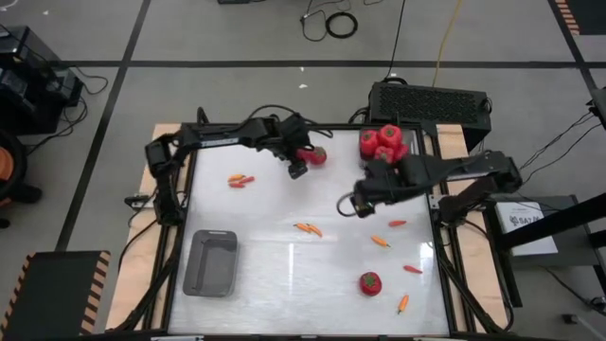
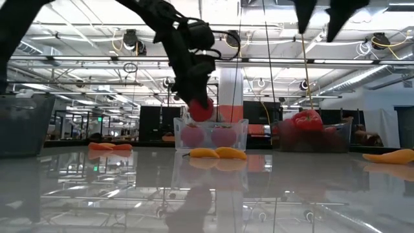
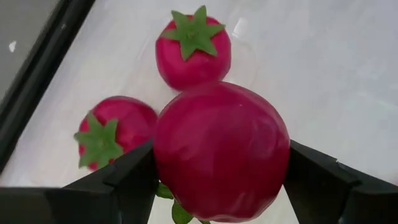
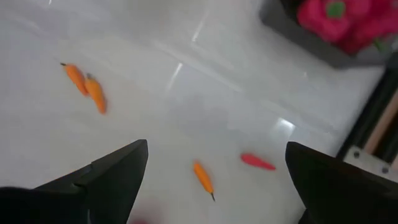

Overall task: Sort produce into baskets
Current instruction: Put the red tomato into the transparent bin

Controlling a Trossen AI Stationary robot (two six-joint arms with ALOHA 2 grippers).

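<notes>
One tomato (image 3: 221,152) clamped in left gripper (image 3: 217,180), stem end hidden, right gripper (image 4: 214,177) apart, empty.

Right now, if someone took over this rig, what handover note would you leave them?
Left tool: shut on a tomato, raised over the table's far side, two tomatoes below it.
Right tool: open, empty, above the peppers on the right.
Done: several bell peppers piled in the far-right basket.
Left: one loose tomato near the front, peppers scattered across the table; the front-left grey basket holds nothing.
</notes>
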